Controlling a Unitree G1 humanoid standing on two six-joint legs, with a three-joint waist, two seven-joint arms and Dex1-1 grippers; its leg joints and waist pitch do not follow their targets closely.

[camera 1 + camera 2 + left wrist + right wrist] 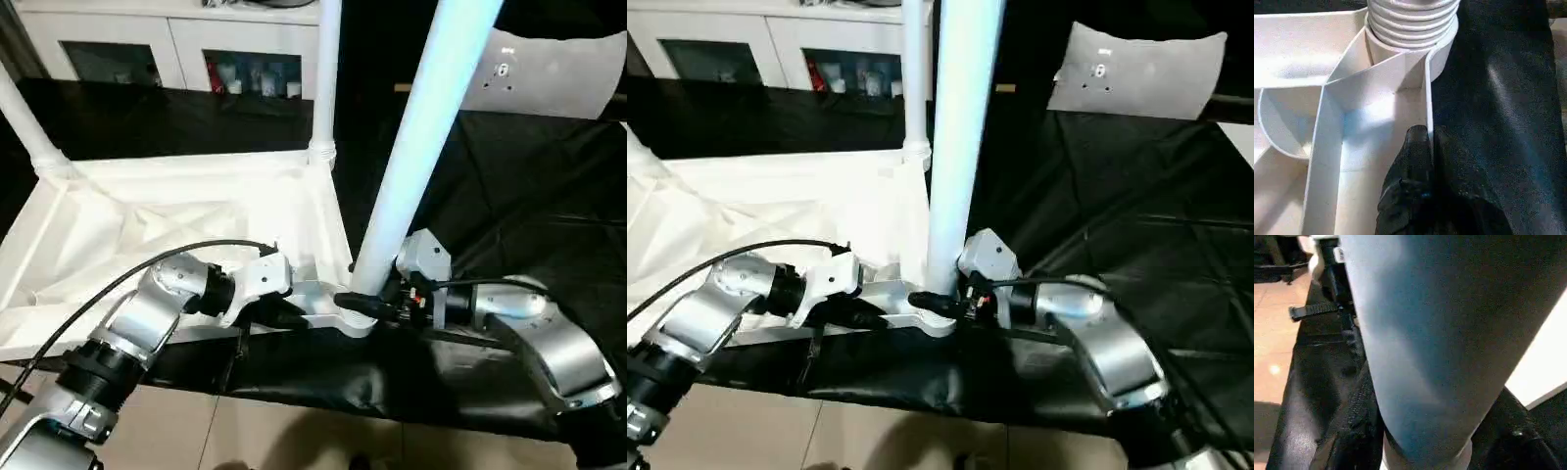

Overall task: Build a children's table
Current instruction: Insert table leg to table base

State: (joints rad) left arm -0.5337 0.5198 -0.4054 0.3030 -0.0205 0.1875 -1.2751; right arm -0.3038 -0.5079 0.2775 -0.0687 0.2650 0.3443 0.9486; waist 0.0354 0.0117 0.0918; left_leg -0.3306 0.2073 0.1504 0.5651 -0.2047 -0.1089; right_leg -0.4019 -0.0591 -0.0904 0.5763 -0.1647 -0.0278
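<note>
both grippers at the near corner of the upturned table top, one leg standing in its socket.

the white table top lies ribbed side up on a black cloth. the left gripper has its jaws pressed together on the thin side wall of the top, just by the near corner socket. the right gripper holds its jaws half spread around the base of the leg rising from that socket. two more legs stand at the far corners, with a white cabinet behind.

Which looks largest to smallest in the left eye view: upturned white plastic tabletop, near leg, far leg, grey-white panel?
1. Upturned white plastic tabletop.
2. Near leg, enlarged by closeness.
3. Grey-white panel.
4. Far leg.
</note>
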